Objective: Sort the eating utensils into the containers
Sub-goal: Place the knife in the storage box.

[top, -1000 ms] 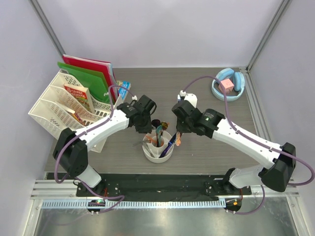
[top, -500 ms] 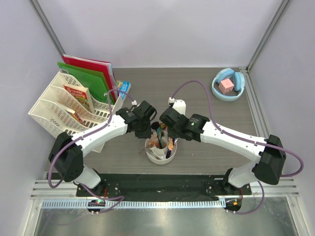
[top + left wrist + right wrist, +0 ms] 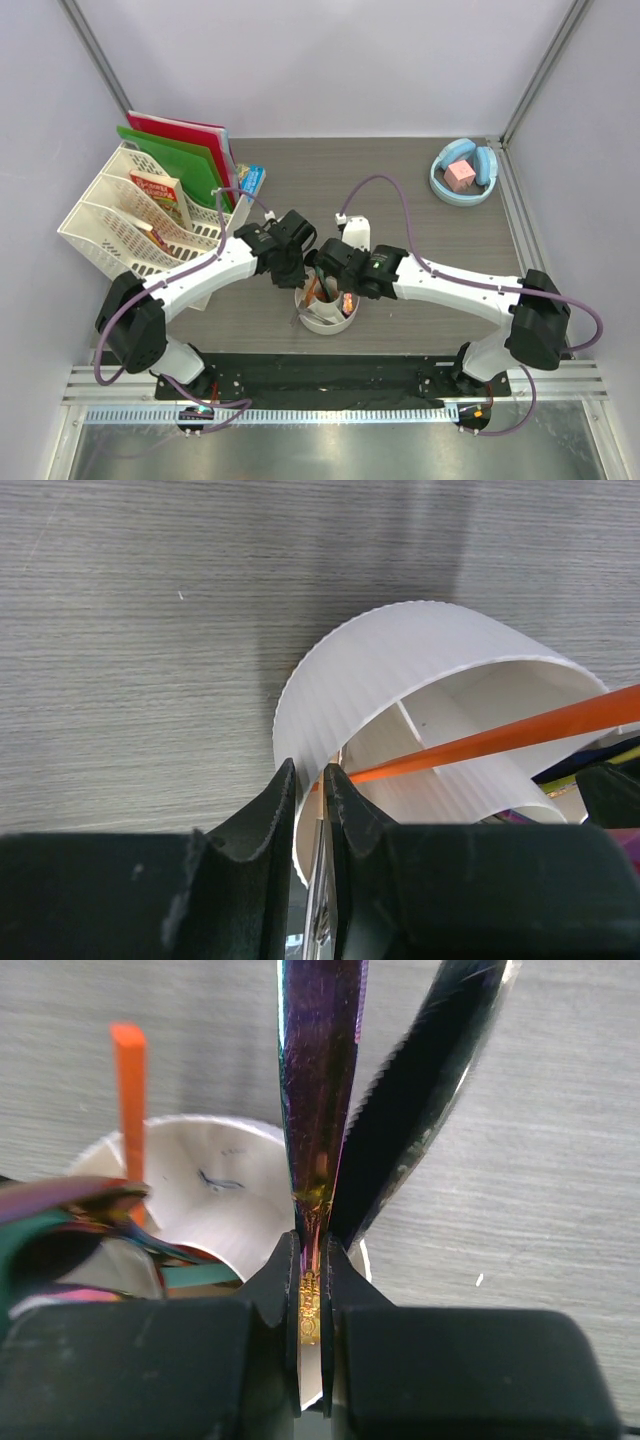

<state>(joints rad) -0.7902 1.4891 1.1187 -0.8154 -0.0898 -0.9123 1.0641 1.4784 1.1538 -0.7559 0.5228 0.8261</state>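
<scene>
Robot lab test cell. Left arm (image 3: 200, 270) and right arm (image 3: 470, 285) bolted to black plate (image 3: 330, 375) at desk (image 3: 400, 190) near edge. Plain pale panels (image 3: 330, 60), aluminium posts (image 3: 545, 60), exposed purple cable (image 3: 380, 178), slotted rail (image 3: 330, 414).

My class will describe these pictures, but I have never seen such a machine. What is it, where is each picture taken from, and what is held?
These are two robot arms bolted at the near edge of a table, each ending in a two-finger gripper. The wide picture comes from a fixed camera above and behind them; the two close-ups come from cameras on the wrists. Between the arms stands a white divided cup already holding cutlery, including an orange chopstick. A white file rack stands left, a blue bowl far right. The right gripper is shut on an iridescent utensil above the cup. The left gripper, at the cup's rim, appears to pinch a thin silvery piece.
</scene>
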